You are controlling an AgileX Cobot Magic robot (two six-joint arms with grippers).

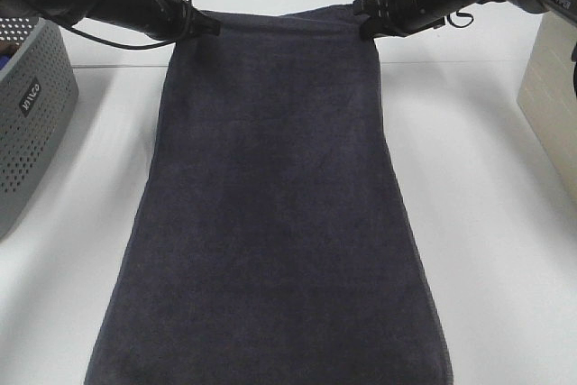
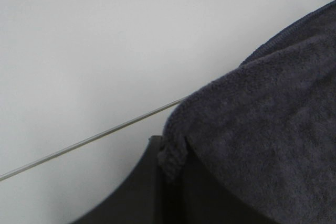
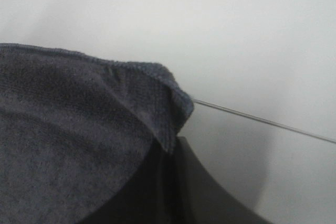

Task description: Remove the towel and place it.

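White tabletop (image 1: 505, 223) w/ dark grey towel (image 1: 270, 205) spread lengthwise down its centre, near end cut off by frame; perforated grey basket (image 1: 32, 123) at L edge, beige box (image 1: 552, 87) at R; farthest back, left gripper (image 1: 209, 26) & right gripper (image 1: 365, 20) each pinched tight on a towel corner.

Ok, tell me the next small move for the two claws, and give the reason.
Probably lower both claws together until the far hem rests on the table. The left claw and right claw each pinch a far corner of the charcoal towel, whose rest lies spread out there.
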